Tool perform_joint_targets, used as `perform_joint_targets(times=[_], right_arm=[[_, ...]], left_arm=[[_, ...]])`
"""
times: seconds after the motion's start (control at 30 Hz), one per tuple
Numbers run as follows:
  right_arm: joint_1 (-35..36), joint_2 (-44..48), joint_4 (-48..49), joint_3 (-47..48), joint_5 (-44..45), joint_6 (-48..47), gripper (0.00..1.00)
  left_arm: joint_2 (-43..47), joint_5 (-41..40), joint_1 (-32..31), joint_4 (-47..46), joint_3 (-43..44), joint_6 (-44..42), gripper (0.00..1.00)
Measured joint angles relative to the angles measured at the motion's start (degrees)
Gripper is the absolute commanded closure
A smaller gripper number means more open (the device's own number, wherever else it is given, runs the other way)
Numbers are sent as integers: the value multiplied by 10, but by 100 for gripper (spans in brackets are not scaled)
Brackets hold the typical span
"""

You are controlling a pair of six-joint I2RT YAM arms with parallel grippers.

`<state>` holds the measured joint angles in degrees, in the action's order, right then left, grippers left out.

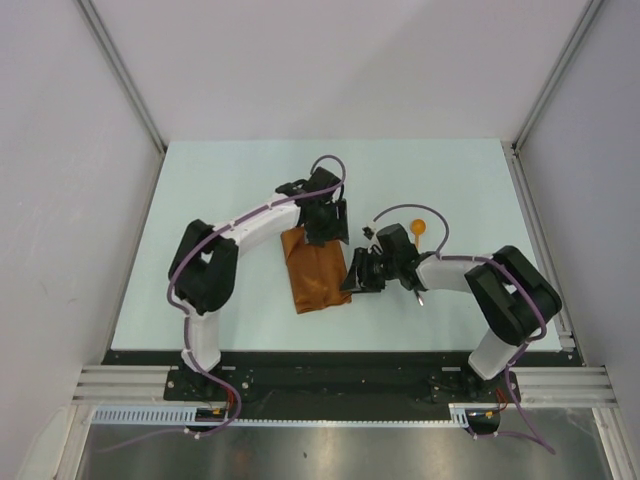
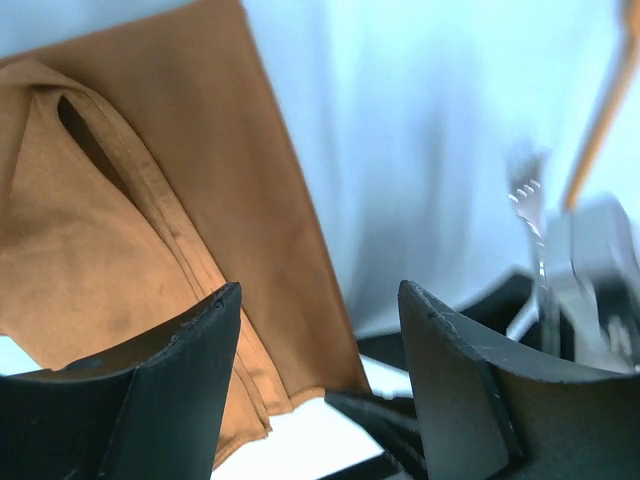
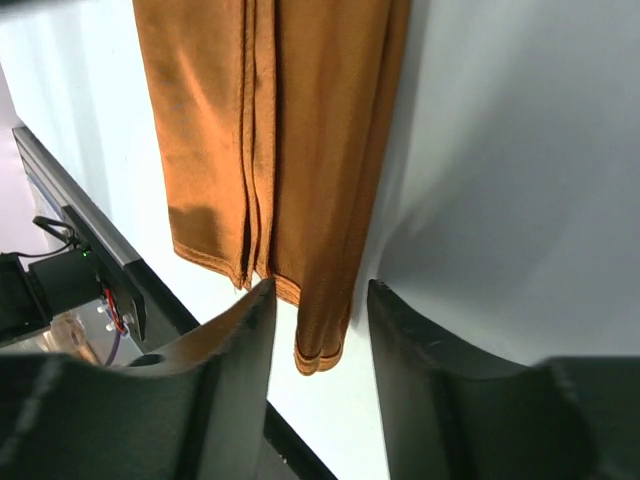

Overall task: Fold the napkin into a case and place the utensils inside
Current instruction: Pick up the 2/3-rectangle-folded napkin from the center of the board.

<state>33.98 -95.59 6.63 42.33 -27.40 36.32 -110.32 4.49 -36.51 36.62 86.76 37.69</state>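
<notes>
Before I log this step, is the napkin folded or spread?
Folded: the napkin is a narrow strip, hems stacked at its end.

A robotics lab test cell: a pale table (image 1: 200,300) boxed in by plain white panels (image 1: 330,60) on aluminium framing (image 1: 120,75). The left arm (image 1: 205,275) and right arm (image 1: 515,290) are bolted to a black base rail (image 1: 340,382). Purple cables (image 1: 405,207) loop along them, and a slotted cable duct (image 1: 140,412) runs in front.

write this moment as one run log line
napkin: folded narrow, flat on table | left tool: open, over far end | right tool: open, at right edge | spoon, fork: outside napkin, to its right
</notes>
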Motion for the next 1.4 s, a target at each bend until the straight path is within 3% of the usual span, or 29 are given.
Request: perform_joint_targets(times=[0.4, 0.5, 0.57, 0.63, 0.77, 0.9, 1.1, 1.23, 1.4], right_arm=[[31, -3, 49, -23, 14, 31, 89], [34, -3, 54, -22, 16, 31, 91], [36, -3, 55, -22, 17, 31, 86], [36, -3, 55, -22, 17, 30, 72], [29, -3, 54, -22, 17, 26, 67], [-1, -3, 54, -22, 12, 25, 59], [-56, 19, 24, -20, 9, 21, 30], [-95, 26, -50, 24, 21, 12, 20], [-156, 24, -174, 148, 65, -5, 16]], left_arm=[[-118, -68, -1, 78, 107, 32, 30], [-138, -72, -2, 84, 131, 35, 31], [-152, -72, -4, 86, 147, 38, 31], [-155, -73, -5, 89, 149, 39, 29], [-131, -79, -3, 64, 106, 38, 26], [-30, -78, 7, 31, -11, 26, 23], [158, -86, 15, -37, -114, 2, 15], [204, -130, -39, -52, -143, 8, 14], [149, -215, -165, -10, -134, 40, 18]])
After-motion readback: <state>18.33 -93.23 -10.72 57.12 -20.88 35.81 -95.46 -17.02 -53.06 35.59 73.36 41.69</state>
